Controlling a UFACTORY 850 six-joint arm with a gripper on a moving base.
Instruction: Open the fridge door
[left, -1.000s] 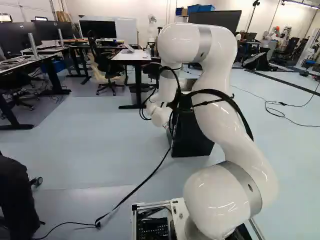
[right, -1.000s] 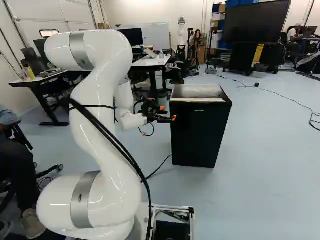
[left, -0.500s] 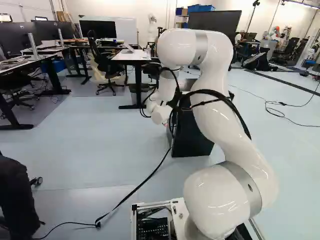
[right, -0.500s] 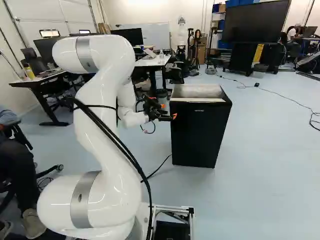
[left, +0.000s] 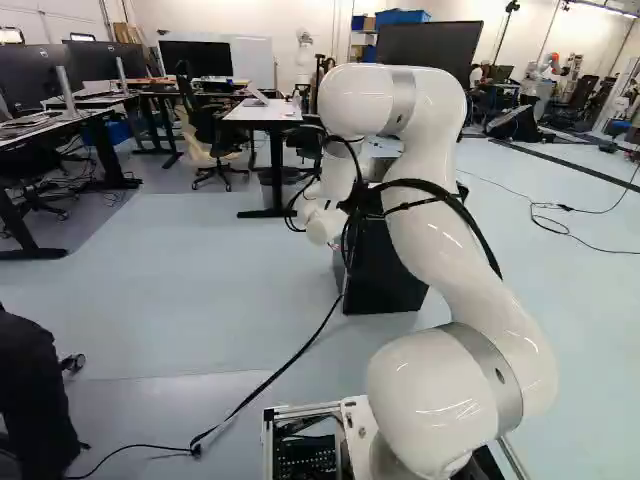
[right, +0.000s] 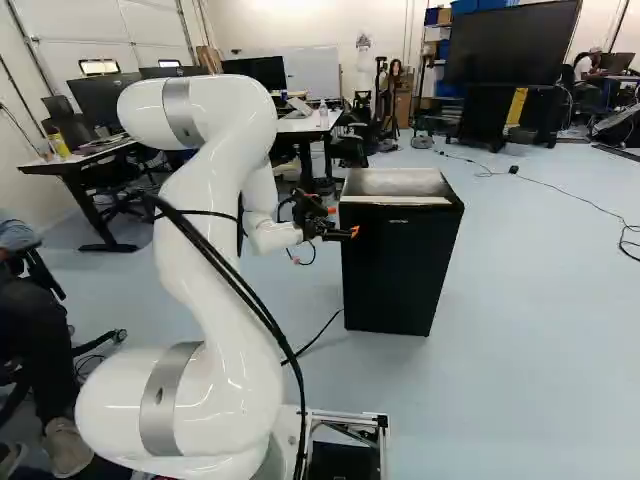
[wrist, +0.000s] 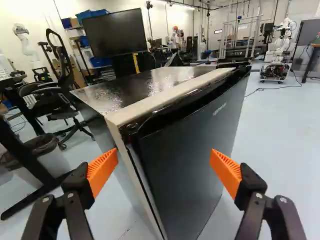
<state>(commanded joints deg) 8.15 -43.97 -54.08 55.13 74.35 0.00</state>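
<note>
In the right base view my gripper (right: 344, 233) is level with the upper part of the small black fridge (right: 400, 270), at its left side. The arm mostly hides the gripper in the left base view, where the fridge (left: 385, 275) stands behind the forearm. Seen from the wrist, the gripper (wrist: 164, 171) is open, its orange pads (wrist: 102, 171) wide apart. Ahead, between the fingers, lies the fridge's near vertical edge, with the dark door (wrist: 187, 150) beside it. The door looks closed against the light-edged body. Whether a finger touches the fridge I cannot tell.
Beside the fridge in the wrist view are a waste bin (wrist: 57, 162), a black chair (wrist: 60, 100) and a desk leg. Another robot (wrist: 276, 62) stands far off. A black cable (left: 300, 350) crosses the floor near my base.
The arm's upper bend has lowered and shifted forward. My gripper has moved slightly to the right and up in the right base view. The base and fridge have stayed put.
</note>
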